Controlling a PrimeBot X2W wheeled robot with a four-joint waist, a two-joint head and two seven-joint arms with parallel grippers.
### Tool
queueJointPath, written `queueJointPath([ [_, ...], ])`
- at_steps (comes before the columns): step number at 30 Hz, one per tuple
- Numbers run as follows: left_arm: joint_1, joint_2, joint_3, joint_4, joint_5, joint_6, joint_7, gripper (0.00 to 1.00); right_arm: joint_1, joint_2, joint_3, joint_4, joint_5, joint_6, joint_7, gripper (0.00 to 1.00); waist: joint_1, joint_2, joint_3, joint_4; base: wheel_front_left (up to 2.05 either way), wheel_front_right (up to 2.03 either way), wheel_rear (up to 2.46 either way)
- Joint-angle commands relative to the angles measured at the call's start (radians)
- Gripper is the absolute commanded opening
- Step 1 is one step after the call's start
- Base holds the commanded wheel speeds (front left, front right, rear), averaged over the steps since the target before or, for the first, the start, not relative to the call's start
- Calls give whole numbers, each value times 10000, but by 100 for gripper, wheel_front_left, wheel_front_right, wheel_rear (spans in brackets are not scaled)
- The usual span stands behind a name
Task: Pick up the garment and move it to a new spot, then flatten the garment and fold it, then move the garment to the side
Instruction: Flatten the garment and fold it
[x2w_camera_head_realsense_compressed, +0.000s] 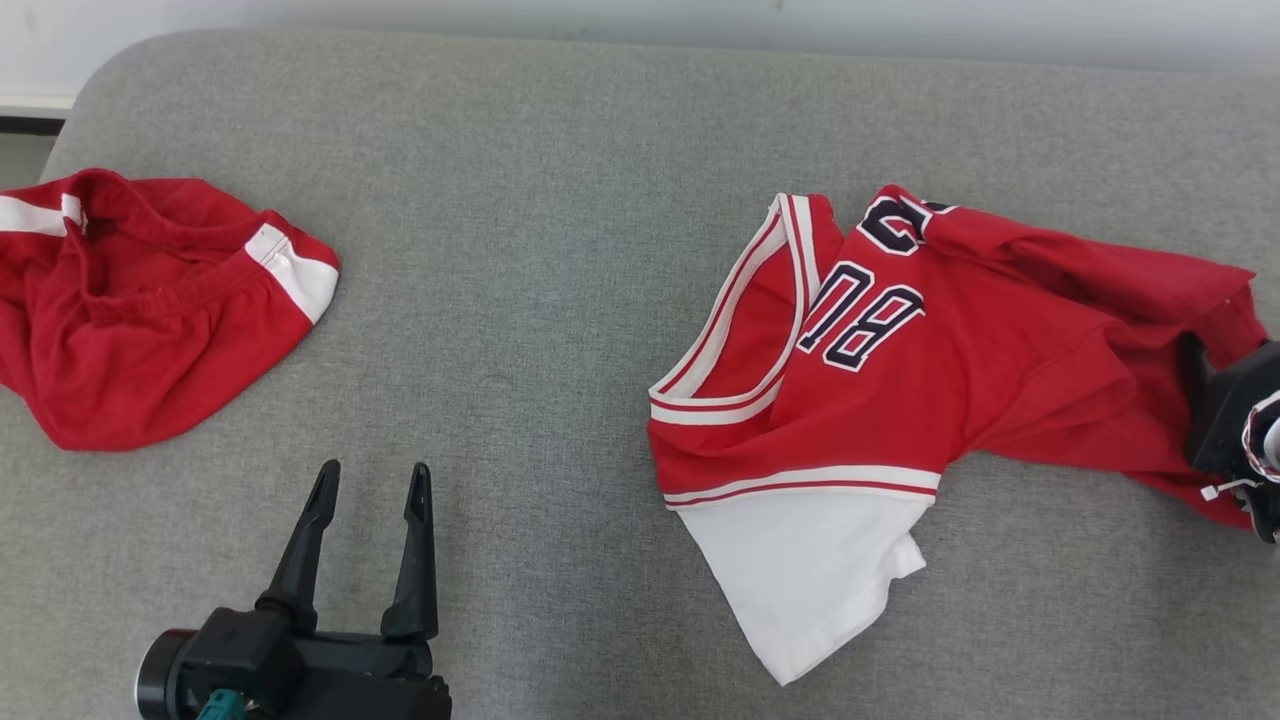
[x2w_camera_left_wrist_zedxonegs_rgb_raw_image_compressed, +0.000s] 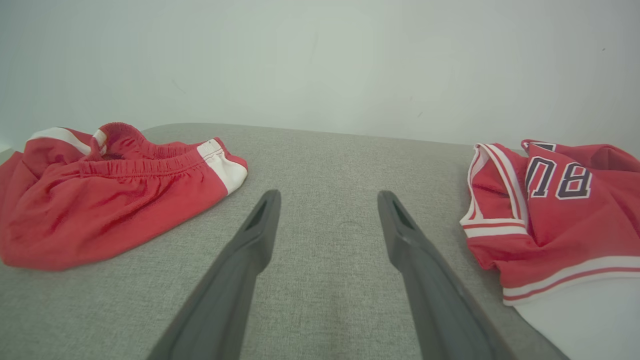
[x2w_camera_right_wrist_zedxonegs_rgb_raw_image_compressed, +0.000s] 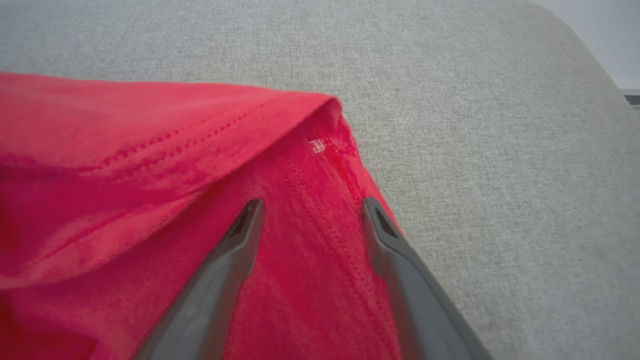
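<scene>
A red jersey (x2w_camera_head_realsense_compressed: 960, 360) with white trim, dark letters and a white sleeve lies crumpled on the right of the grey cushion (x2w_camera_head_realsense_compressed: 530, 230). My right gripper (x2w_camera_right_wrist_zedxonegs_rgb_raw_image_compressed: 310, 210) stands open over its red hem (x2w_camera_right_wrist_zedxonegs_rgb_raw_image_compressed: 320, 260), one finger on each side of a stitched seam, low against the cloth. In the head view that gripper's dark body (x2w_camera_head_realsense_compressed: 1235, 415) sits at the jersey's far right end. My left gripper (x2w_camera_head_realsense_compressed: 374, 470) is open and holds nothing above bare cushion at the lower left, well away from the jersey (x2w_camera_left_wrist_zedxonegs_rgb_raw_image_compressed: 560, 225).
Red shorts (x2w_camera_head_realsense_compressed: 150, 310) with white side stripes lie bunched at the far left, left of the open fingers (x2w_camera_left_wrist_zedxonegs_rgb_raw_image_compressed: 260, 230) in the left wrist view. The cushion's rounded edge (x2w_camera_right_wrist_zedxonegs_rgb_raw_image_compressed: 595, 55) and a pale wall run along the back.
</scene>
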Motion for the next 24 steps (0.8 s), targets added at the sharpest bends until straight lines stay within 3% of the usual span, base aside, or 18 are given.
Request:
queueJointPath([
  [1, -76, 7, 40, 5, 117, -39, -2, 100, -74, -55, -16, 61, 24, 6, -31, 100, -1, -1, 80, 56, 0, 0, 0],
  [3, -100, 5, 71, -9, 132, -56, -2, 100, -151, -20, 50, 85, -16, 6, -70, 96, -1, -1, 137, 71, 0, 0, 0],
  [5, -114, 7, 110, -20, 138, -55, -2, 100, -204, 91, 124, 77, -81, 6, -132, 53, -1, -1, 173, 55, 0, 0, 0],
  [7, -134, 5, 137, -9, 138, -41, -2, 100, -191, 176, 216, 75, -135, 6, -170, 41, -1, -1, 190, 21, 0, 0, 0],
  [8, -155, 7, 136, 0, 130, -29, -2, 100, -202, 204, 245, 75, -148, 6, -190, 40, -1, -1, 196, -3, 0, 0, 0],
  [12, -223, 7, 83, 49, 72, -15, -2, 100, -219, 305, 345, 168, -121, 6, -117, 9, -1, -1, 200, -84, 0, 0, 0],
  [13, -223, 7, 83, 49, 72, -15, -2, 100, -219, 305, 345, 168, -121, 6, -117, 9, -1, -1, 200, -84, 0, 0, 0],
  [14, -235, 5, 66, 57, 67, -15, -2, 100, -215, 301, 359, 214, -101, 6, -61, 1, -1, -1, 196, -94, 0, 0, 0],
  [24, -168, 7, 66, 102, 96, 22, -2, 100, -195, 204, 485, 64, -89, 6, -565, 0, -1, -1, 38, -84, 0, 0, 0],
])
